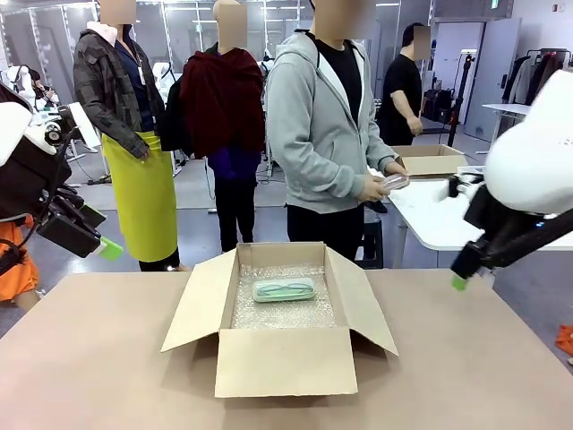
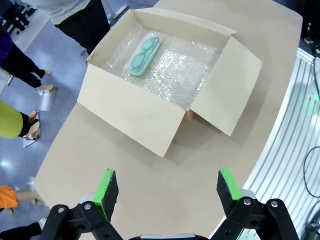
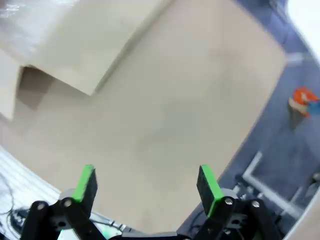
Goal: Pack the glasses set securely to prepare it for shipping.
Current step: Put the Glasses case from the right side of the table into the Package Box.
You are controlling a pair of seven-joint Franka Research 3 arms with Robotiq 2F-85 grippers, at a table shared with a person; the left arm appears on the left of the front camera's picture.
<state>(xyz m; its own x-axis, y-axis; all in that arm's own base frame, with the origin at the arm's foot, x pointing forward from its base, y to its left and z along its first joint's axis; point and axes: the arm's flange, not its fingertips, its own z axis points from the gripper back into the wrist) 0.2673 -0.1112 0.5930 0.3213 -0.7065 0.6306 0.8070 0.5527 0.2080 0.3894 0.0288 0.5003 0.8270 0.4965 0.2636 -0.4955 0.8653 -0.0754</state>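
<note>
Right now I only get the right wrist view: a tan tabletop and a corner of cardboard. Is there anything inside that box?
Observer: Yes. A mint-green glasses case lies flat on bubble wrap in the open cardboard box.
Operator: Is that the whole set?
Observer: No. At the far side, the person's hands hold a clear pinkish case, not yet in the box.
Operator: Is anything else reaching in?
Observer: No. The left end effector is open and holds nothing, raised off to the box's left.
</note>
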